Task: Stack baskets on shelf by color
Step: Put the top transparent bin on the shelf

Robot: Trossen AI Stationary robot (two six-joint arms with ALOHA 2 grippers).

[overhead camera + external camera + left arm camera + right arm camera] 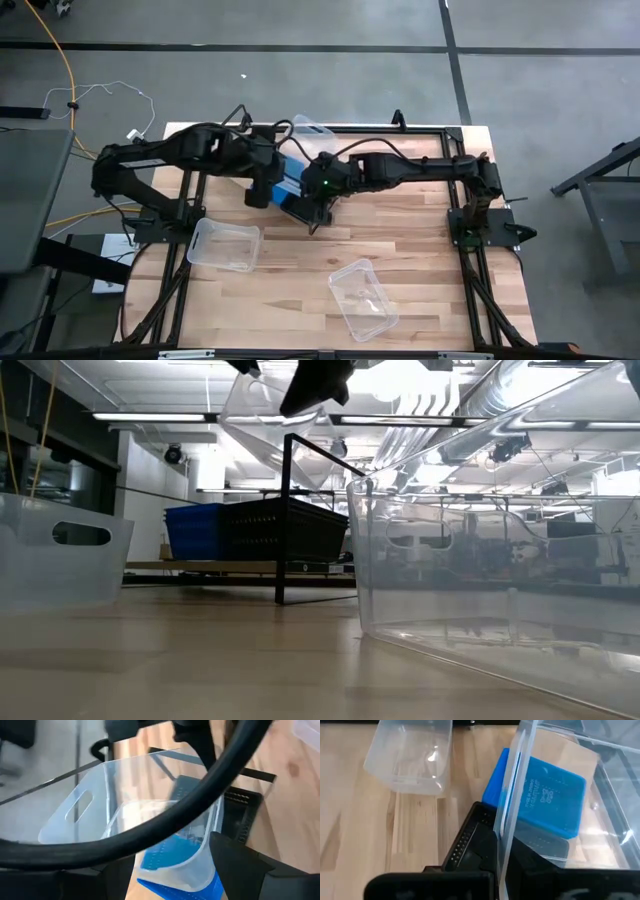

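A clear basket is up in the air between both arms, tilted, above the blue basket and the black slatted basket. In the low view these two stand side by side on the shelf's lower wood panel, behind its black post. My right gripper is shut on the clear basket's wall. My left gripper is open, its fingers on either side of the clear basket's near end; whether they touch it I cannot tell. My right gripper pinches the clear basket's side wall at its rim, one finger inside the basket and one outside. The basket is lifted clear and tilted over the blue basket.
Two more clear baskets lie on the table: one near its left side, one toward the near right. In the low view they stand close to the camera, left and right. Black frame rails run along the table's sides.
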